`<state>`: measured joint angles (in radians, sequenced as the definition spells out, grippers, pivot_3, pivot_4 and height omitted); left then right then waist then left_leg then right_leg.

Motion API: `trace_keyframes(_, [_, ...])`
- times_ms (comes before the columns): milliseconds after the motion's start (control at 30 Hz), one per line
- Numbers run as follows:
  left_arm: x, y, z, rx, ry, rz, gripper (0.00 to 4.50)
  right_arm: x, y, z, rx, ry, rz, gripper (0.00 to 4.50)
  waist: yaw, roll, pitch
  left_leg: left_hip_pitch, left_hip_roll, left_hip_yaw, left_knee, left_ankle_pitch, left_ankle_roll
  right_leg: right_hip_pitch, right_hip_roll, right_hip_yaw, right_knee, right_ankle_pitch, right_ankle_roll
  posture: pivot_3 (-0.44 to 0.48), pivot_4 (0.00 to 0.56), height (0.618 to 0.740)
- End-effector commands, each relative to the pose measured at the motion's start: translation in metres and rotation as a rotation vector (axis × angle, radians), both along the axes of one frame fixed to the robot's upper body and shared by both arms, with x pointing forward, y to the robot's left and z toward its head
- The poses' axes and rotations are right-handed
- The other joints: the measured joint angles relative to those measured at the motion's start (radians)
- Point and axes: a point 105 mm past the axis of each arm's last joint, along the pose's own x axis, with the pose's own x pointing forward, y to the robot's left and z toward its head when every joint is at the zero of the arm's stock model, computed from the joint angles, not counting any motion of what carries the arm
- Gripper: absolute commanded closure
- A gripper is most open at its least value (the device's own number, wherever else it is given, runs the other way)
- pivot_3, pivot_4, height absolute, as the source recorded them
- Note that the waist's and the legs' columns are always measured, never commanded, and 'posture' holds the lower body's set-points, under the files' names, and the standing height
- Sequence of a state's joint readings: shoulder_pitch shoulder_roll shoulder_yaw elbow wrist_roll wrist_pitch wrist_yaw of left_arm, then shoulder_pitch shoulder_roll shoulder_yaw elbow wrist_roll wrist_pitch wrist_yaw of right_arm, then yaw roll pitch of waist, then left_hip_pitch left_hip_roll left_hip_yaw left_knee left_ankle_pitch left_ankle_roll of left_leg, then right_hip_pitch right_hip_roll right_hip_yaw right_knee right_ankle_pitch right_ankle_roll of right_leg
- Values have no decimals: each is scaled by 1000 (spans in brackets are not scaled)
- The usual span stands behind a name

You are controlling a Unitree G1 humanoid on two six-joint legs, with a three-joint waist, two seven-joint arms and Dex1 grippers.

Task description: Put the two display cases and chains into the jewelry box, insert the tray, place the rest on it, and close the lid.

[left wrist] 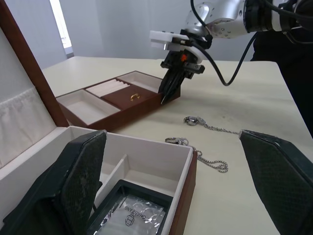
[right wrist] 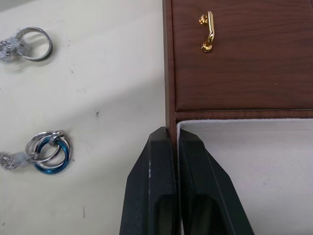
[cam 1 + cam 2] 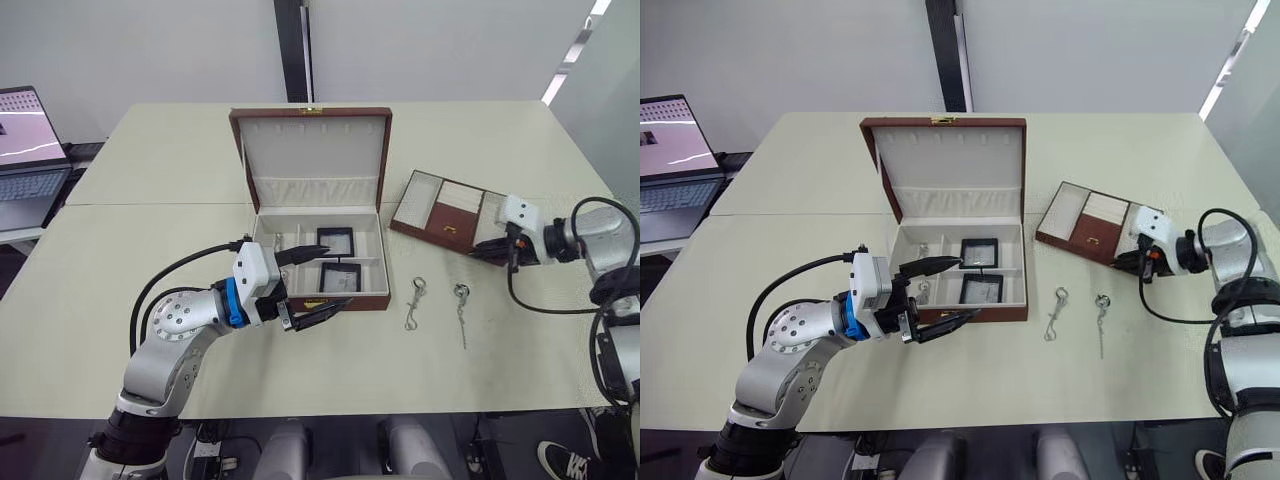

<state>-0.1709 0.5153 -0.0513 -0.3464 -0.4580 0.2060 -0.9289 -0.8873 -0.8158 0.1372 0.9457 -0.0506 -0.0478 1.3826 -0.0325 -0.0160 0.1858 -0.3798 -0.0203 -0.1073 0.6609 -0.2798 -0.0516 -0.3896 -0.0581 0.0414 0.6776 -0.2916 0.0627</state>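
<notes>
The jewelry box [image 3: 372, 300] stands open at mid-table with its lid [image 3: 315, 150] upright. Two black display cases [image 3: 335, 241] [image 3: 341, 277] lie in its right-hand compartments. Small silvery chains [image 3: 923, 249] [image 3: 924, 290] lie in its left compartment, partly hidden by my arm. My left gripper [image 3: 335, 275] is open at the box's front, one finger above the compartments and one outside the front wall, holding nothing. The tray [image 3: 450, 218] lies on the table to the right of the box. My right gripper [image 2: 177, 137] is shut on the tray's near wall, at the corner of a cream compartment.
Two thin silver ring-topped pieces [image 3: 415, 300] [image 3: 461, 300] lie on the table between the box and the tray's front. A laptop [image 3: 28, 150] sits on a separate surface at the far left. Bare tabletop stretches in front of the box.
</notes>
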Motion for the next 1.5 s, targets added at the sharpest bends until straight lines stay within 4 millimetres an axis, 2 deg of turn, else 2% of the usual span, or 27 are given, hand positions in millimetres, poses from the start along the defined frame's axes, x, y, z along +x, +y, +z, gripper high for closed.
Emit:
trace_keyframes(33, [-4, 9, 2, -13, -24, 36, 0, -17, -6, 31, 30, -66, 31, 4495, 1, 0, 0, 0, 0, 0, 0, 0, 0, 0, 0, 0, 0, 0, 0, 0, 150, 740])
trace_keyframes(167, [-9, 19, -4, -10, -22, 87, 0, -46, -4, 39, 19, -53, 56, 4495, 3, 1, 0, 0, 0, -1, 0, 0, 0, 0, 0, 0, 0, 0, 0, 0, 150, 740])
trace_keyframes(367, [-21, 30, -13, -13, 6, 144, 0, -96, 24, 45, 12, 19, 150, 4495, 0, 2, 0, 0, 1, 0, 0, 0, 0, 0, 0, 0, 0, 0, 0, 0, 150, 740])
trace_keyframes(600, [-35, 42, -15, -64, 35, 233, 0, -118, 68, 52, 51, 10, 258, 4495, 2, 2, 0, 1, 1, 0, 0, 0, 1, 1, 0, 0, 0, 0, 0, 0, 150, 740])
trace_keyframes(767, [-44, 53, -16, -80, 45, 331, 0, -121, 98, 58, 70, -6, 361, 4495, 2, 1, 0, 0, 1, 0, 0, 0, 1, 1, 0, 0, -1, 0, 0, 0, 150, 740])
trace_keyframes(933, [-53, 70, -15, -111, 47, 468, 0, -110, 141, 58, 110, -48, 463, 4495, 0, 1, 0, 1, 3, 0, 0, 0, 1, 1, 2, -1, -1, 0, 0, 0, 150, 740])
trace_keyframes(1100, [-62, 76, -18, -114, 52, 542, 0, -97, 160, 52, 56, -66, 512, 4495, 10, 0, 1, -1, 1, -1, 0, 0, 0, 1, 1, -1, -3, 0, 0, 0, 150, 740])
trace_keyframes(1233, [-73, 79, -22, -134, 65, 615, 0, -85, 182, 48, 8, -60, 548, 4495, 5, 0, 1, -1, 1, -1, 0, 0, 0, 1, 0, -1, -4, 0, 1, 0, 150, 740])
trace_keyframes(1500, [-85, 83, -24, -152, 63, 719, 0, -72, 201, 47, -46, -48, 557, 4495, 4, -1, 1, -1, 1, -1, -1, 0, 1, 1, 0, -1, -4, 0, 1, 0, 150, 740])
